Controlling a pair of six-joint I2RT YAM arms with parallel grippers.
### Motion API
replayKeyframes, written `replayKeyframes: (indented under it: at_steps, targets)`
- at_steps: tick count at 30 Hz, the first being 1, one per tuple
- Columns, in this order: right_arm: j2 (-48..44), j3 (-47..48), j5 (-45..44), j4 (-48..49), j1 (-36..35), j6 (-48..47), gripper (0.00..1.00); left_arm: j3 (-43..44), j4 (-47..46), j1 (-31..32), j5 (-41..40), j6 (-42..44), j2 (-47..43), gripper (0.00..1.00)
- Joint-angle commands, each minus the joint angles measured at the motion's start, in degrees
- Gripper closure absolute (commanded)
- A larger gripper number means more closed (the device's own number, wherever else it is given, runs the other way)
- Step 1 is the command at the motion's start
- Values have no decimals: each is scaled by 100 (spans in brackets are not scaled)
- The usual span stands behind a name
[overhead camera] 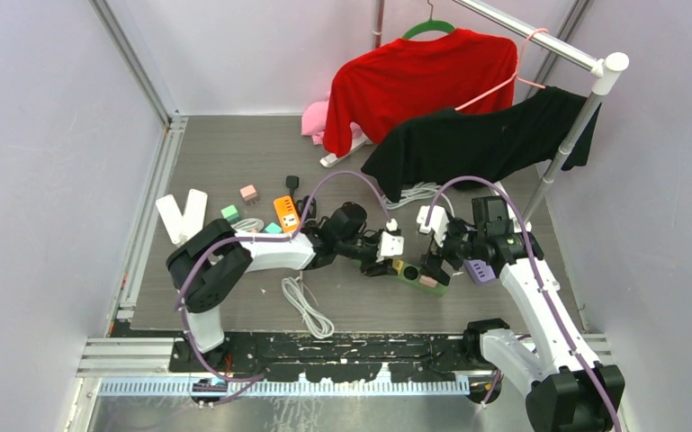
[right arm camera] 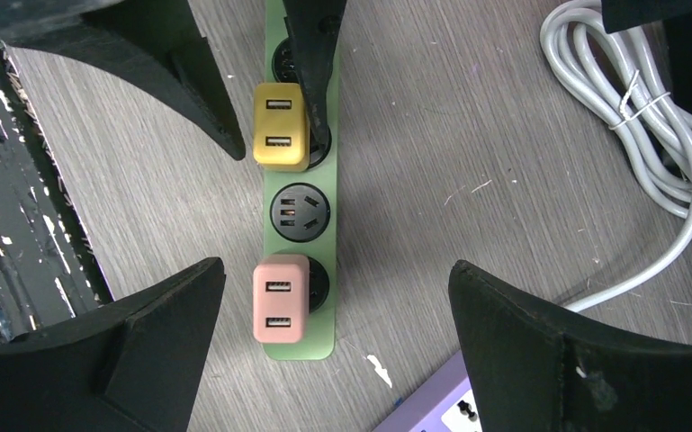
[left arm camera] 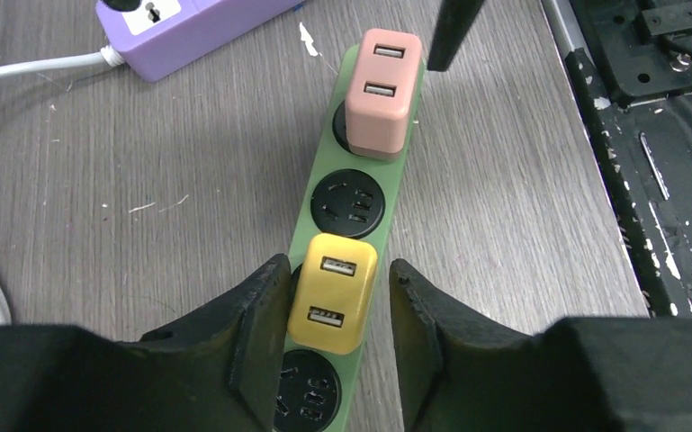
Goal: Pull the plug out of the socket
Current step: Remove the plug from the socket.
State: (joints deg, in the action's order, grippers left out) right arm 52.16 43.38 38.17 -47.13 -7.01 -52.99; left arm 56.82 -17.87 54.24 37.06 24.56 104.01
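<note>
**Left gripper brackets yellow plug on green power strip**

The yellow plug (left arm camera: 333, 292) sits in the green power strip (left arm camera: 399, 193), one empty socket away from a pink plug (right arm camera: 281, 300) at the strip's far end. The left gripper (left arm camera: 337, 270) stands narrow around the yellow plug. One finger (left arm camera: 265, 301) is against its side and the other is just short of it, so nothing is gripped yet. The right gripper (right arm camera: 335, 270) hangs wide open over the strip's pink end, holding nothing. A purple strip (left arm camera: 198, 27) lies just beyond that end.

The grip likely needs both flat sides caught squarely, then a straight pull along the pins. The light strip may lift unless the right gripper pins it.
</note>
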Motion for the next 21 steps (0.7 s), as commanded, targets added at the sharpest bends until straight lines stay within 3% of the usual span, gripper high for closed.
replayKeyframes:
  at_steps: [1, 5, 7, 13, 18, 21]
  targets:
    - [36, 55, -13, 196, 24, 100, 0, 320, 94, -57, 400, 12, 140, 60]
    - [69, 77, 93, 203, 24, 158, 0, 388, 206, -84, 397, -49, 183, 92]
    - [101, 120, 284, 143, 24, 179, 0, 320, 235, -101, 193, -98, 94, 100]
    - [273, 253, 956, -229, 63, -53, 0, -344, 107, -115, -434, -478, -499, 100]
    - [785, 613, 1702, -1246, 304, -1037, 0, -1177, -381, -115, -625, -575, -1028, 100]
    - [1012, 648, 1732, -1337, 378, -1335, 3, -1442, -423, -113, -666, -631, -1258, 100]
